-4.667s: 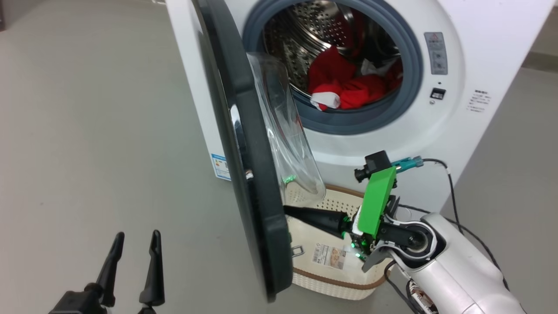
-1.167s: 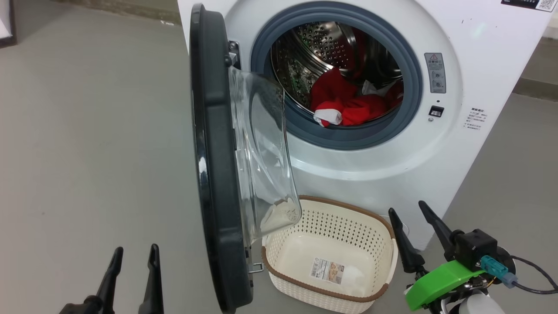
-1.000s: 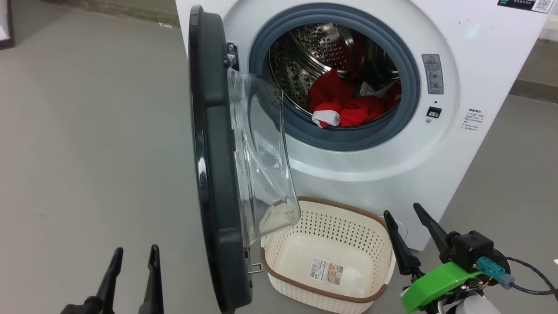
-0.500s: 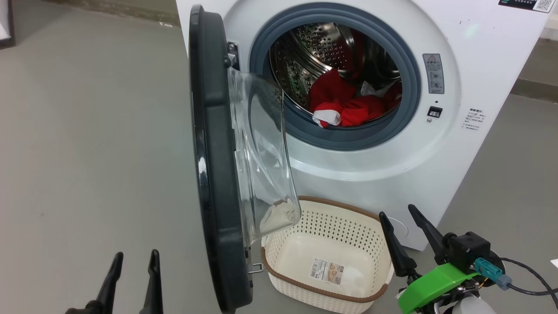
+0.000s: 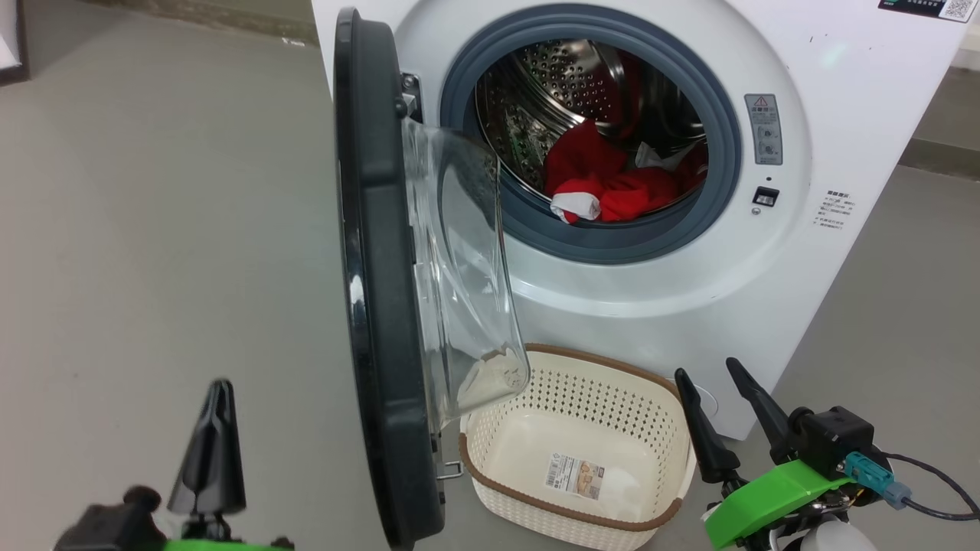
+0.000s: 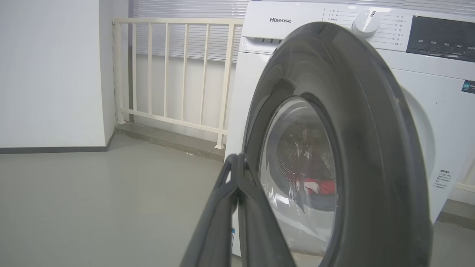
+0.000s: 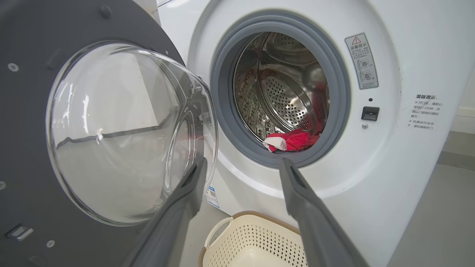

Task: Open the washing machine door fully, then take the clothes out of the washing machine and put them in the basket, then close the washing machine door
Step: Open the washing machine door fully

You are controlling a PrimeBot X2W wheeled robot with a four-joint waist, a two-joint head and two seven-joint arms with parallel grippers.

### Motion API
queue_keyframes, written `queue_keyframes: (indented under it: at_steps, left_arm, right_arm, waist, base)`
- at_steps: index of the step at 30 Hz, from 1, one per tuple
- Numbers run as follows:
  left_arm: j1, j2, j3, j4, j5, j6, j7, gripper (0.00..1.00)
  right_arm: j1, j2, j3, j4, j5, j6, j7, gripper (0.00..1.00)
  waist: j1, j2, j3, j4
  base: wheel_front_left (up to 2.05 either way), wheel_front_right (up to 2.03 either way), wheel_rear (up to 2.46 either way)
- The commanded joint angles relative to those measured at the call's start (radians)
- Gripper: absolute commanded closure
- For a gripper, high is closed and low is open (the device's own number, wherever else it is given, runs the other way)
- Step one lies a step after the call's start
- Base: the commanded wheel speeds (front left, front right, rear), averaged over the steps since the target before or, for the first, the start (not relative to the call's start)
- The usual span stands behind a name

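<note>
Grey floor (image 5: pixel 153 229); left pincer (image 5: pixel 220 392) clenched empty beside door (image 5: pixel 375 306), right pincer (image 5: pixel 706 368) spread near basket (image 5: pixel 589 394).

Head view: the door (image 5: pixel 379 306) hides the left end of the basket (image 5: pixel 589 394). The clothes (image 5: pixel 620 195) lie partly behind the grey ring (image 5: pixel 612 246) (number cannot be told). The sticker (image 5: pixel 768 130) print is too small to read.

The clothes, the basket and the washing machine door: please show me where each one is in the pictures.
the clothes (image 5: pixel 620 195), head view, on the red fabric.
the basket (image 5: pixel 597 394), head view, on its perforated far wall.
the washing machine door (image 5: pixel 379 306), head view, on its black rim.
</note>
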Motion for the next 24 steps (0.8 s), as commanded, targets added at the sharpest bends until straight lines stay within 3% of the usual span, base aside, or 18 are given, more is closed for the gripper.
queue_keyframes:
  at_steps: [1,11,17,24]
  left_arm:
    - [-0.071,0.01,0.025,-0.059,-0.007,0.011,-0.002,1.0]
    - [-0.222,0.017,-0.043,-0.276,0.018,0.018,0.106,1.0]
    - [-0.263,0.015,-0.156,-0.363,0.019,-0.009,0.17,1.0]
    - [-0.245,0.012,-0.304,-0.351,-0.023,-0.017,0.229,1.0]
  right_arm:
    - [-0.012,0.0,0.017,-0.027,0.003,0.005,-0.006,0.0]
    - [-0.015,0.0,0.02,-0.02,0.011,0.005,-0.006,0.0]
    - [-0.019,0.0,0.027,-0.014,0.013,0.005,-0.006,0.0]
    - [-0.026,0.0,0.021,-0.008,0.008,0.005,-0.006,0.0]
  waist:
    - [0.0,-0.0001,-0.001,0.0]
    - [0.0,-0.0001,-0.003,-0.007]
    - [0.0,-0.0001,0.002,-0.019]
    - [0.0,-0.0001,0.008,-0.026]
  base:
    - [0.0,0.0,0.0]
    - [0.0,0.0,0.0]
    - [0.0,0.0,0.0]
    - [0.0,0.0,0.0]
